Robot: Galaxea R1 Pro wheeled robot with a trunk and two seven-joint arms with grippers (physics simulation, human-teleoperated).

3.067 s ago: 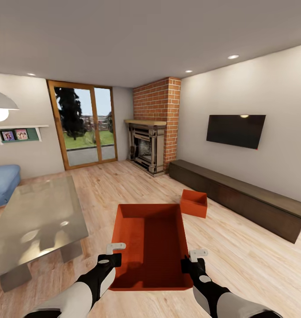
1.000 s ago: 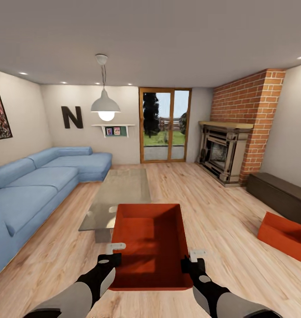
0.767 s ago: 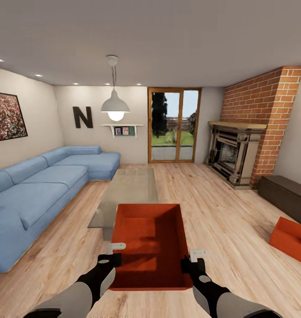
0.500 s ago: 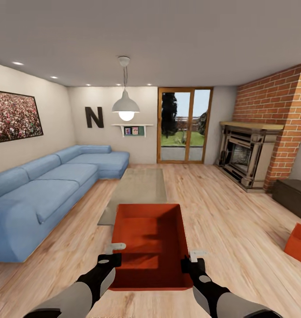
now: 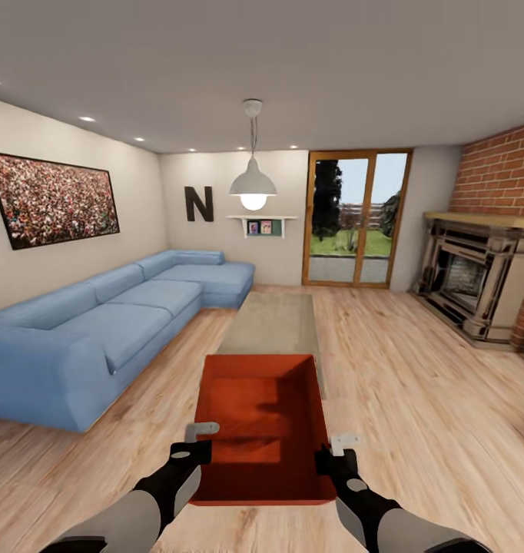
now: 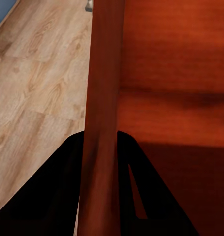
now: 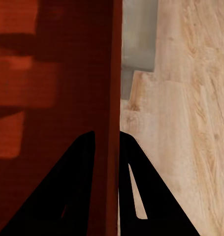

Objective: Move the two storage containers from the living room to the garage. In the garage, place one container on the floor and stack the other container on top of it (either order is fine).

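Robot's carrying one storage container (image 5: pixel 260 422) out in front over the wood floor (image 5: pixel 416 399), left gripper (image 5: pixel 203 439) and right gripper (image 5: pixel 340 449) each pinching a thin side wall. Bin's probably light and stiff, so gripping both long walls looks right.

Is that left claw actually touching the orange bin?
Touching. In the left wrist view, the left gripper has its two dark fingers pressed against both sides of the bin wall.
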